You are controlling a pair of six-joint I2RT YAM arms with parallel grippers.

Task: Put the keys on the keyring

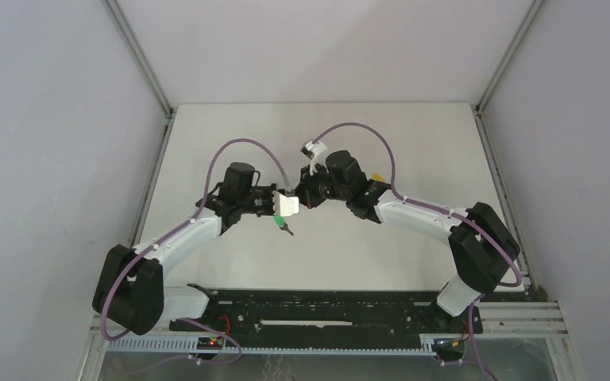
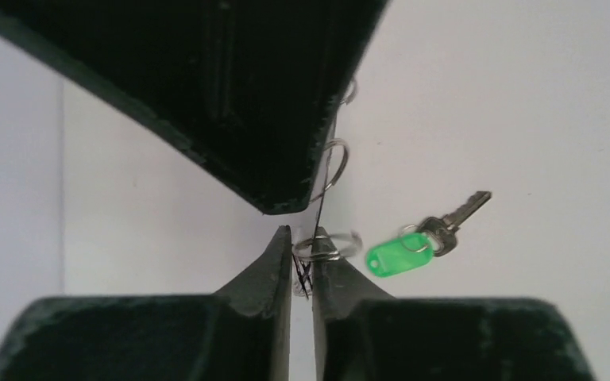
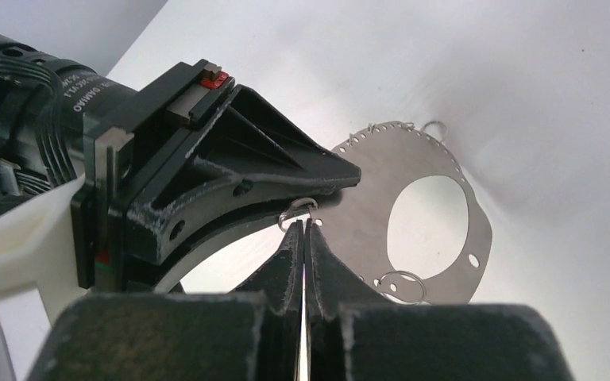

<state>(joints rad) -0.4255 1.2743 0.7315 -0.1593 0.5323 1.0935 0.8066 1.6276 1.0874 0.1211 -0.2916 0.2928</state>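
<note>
The keyring [image 1: 288, 203] is a flat grey plate held up between both arms at mid-table. In the right wrist view the keyring [image 3: 377, 163] shows its wide hole and small loops on its rim. My right gripper [image 3: 304, 225] is shut on its near edge. My left gripper [image 2: 302, 234] has closed to a narrow slit on the keyring's thin edge [image 2: 318, 210], with a small loop [image 2: 330, 246] at its tip. The green-headed key [image 2: 397, 255] lies on the table just right of the left fingers. The yellow-headed key [image 1: 377, 176] peeks out behind the right arm.
White walls with metal corner rails [image 1: 139, 59] enclose the white table. A black rail [image 1: 326, 309] runs along the near edge between the arm bases. Purple cables [image 1: 365, 131] arch above both wrists.
</note>
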